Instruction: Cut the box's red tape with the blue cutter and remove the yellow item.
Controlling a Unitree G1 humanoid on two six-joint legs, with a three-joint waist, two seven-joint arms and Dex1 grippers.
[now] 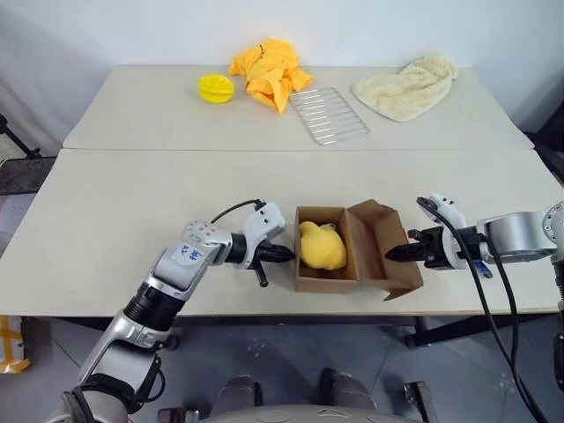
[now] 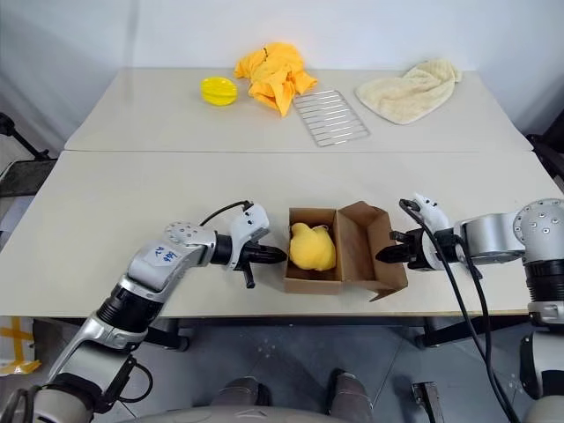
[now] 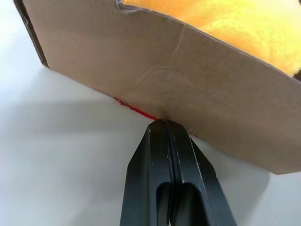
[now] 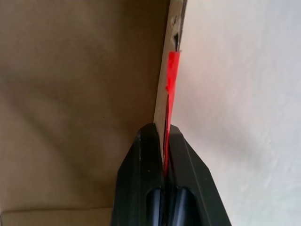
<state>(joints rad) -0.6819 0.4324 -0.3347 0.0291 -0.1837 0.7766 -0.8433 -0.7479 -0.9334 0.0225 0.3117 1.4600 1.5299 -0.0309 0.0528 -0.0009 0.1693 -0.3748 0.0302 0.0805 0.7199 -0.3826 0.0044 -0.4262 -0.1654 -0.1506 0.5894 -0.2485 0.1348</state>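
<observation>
Pinching the box (image 1: 352,256) flap edges, both claws, left (image 1: 284,254) and right (image 1: 394,253), stay off bare table (image 1: 115,211).

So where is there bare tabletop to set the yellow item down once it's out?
Bare stretches: left of the left gripper, and the wide band between the box and the wire rack. The far table is crowded: yellow disc, orange cloth, cream towel.

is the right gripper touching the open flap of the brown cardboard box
Touching. In the right wrist view the right gripper is shut on the edge of the brown cardboard box's flap, which bears red tape.
</observation>
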